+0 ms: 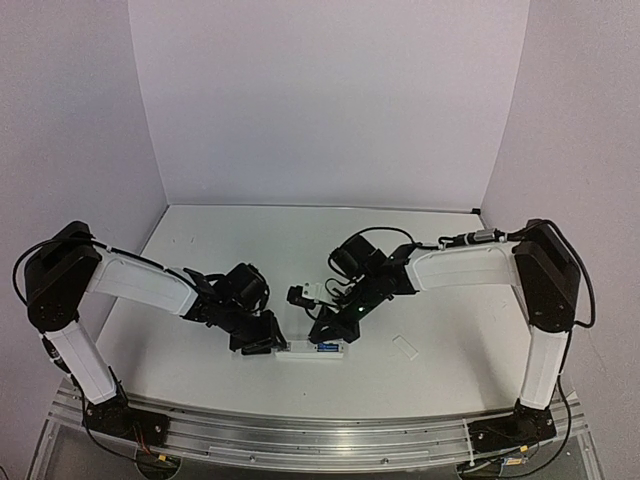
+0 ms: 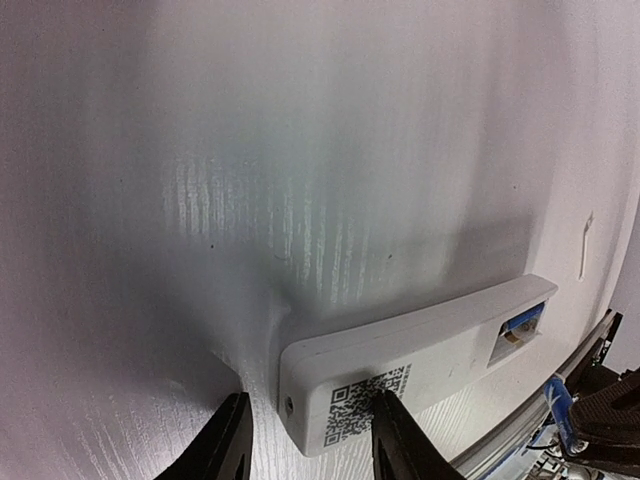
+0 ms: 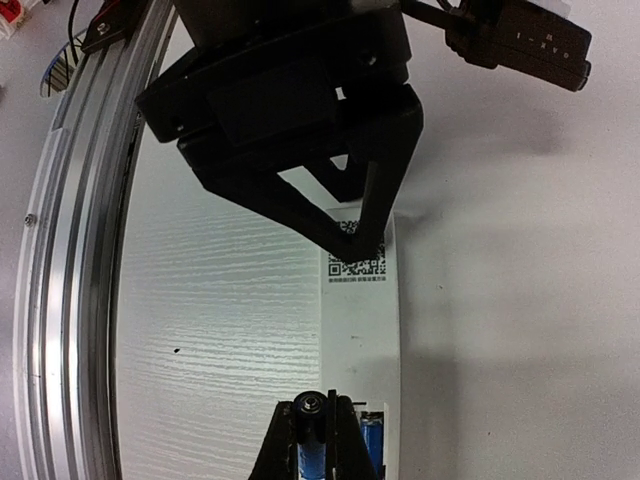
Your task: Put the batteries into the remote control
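Near the front edge of the white table [image 1: 300, 250], the slim white plastic remote control [image 3: 360, 320] lies face down, the left gripper [image 2: 310, 405] with jaws spread at its coded end, the right gripper [image 3: 312, 410] pinching a small blue round battery [image 3: 312, 448] over its open slot.

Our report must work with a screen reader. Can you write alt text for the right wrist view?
The right hand pinches a blue battery at the open compartment of the white remote control, where a second battery sits. At the remote's far end, by its QR code, the black left hand reaches down; a metal rail runs along the left.
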